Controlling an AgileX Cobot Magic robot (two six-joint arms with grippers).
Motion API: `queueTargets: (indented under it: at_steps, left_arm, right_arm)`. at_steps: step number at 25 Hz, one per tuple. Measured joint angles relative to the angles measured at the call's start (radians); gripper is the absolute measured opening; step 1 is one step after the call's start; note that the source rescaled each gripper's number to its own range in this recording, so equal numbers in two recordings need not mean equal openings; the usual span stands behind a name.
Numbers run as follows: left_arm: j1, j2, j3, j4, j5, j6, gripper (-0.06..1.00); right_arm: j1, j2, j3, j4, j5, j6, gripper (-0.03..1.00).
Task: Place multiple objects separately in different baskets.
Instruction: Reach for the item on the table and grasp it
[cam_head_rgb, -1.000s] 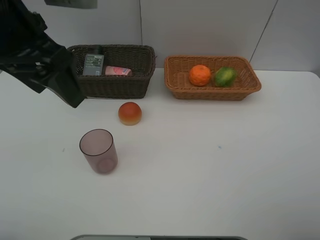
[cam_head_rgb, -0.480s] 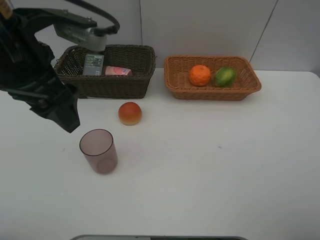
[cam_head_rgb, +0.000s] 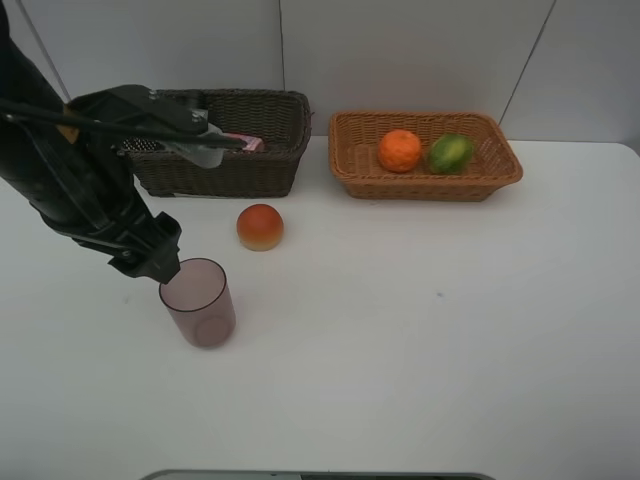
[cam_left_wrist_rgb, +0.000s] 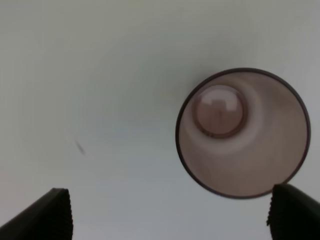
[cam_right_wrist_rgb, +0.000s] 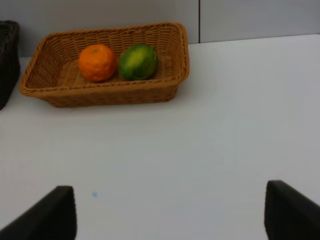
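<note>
A translucent pink cup (cam_head_rgb: 198, 302) stands upright on the white table, seen from above as the cup (cam_left_wrist_rgb: 242, 132) in the left wrist view. My left gripper (cam_head_rgb: 155, 262) hangs open just above the cup's rim on its left side, with the cup near one fingertip (cam_left_wrist_rgb: 295, 215). A red-orange peach-like fruit (cam_head_rgb: 260, 226) lies in front of the dark brown basket (cam_head_rgb: 270, 97). The orange-tan basket (cam_head_rgb: 420, 188) holds a tangerine (cam_head_rgb: 400, 150) and a green fruit (cam_head_rgb: 451, 152). My right gripper (cam_right_wrist_rgb: 170, 215) is open and empty, facing that basket (cam_right_wrist_rgb: 115, 95).
The left arm crosses over the dark basket and hides most of its contents; a bit of a pink box (cam_head_rgb: 246, 143) shows inside. A grey wall stands behind the baskets. White tabletop stretches to the front and right.
The left arm has swung down and forward from beside the dark basket to the cup's rim. The objects have not moved.
</note>
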Motion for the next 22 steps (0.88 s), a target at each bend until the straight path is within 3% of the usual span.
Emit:
queueTargets:
  at_steps: [9,22]
  left_arm:
    - [0.032,0.139,0.003,0.003,-0.093,-0.002,1.0]
    - [0.052,0.147,0.003,-0.015,-0.161,-0.008,1.0]
  right_arm:
    - [0.0,0.0,0.0,0.0,0.0,0.0,0.75]
    - [0.0,0.0,0.0,-0.001,0.0,0.0,0.75]
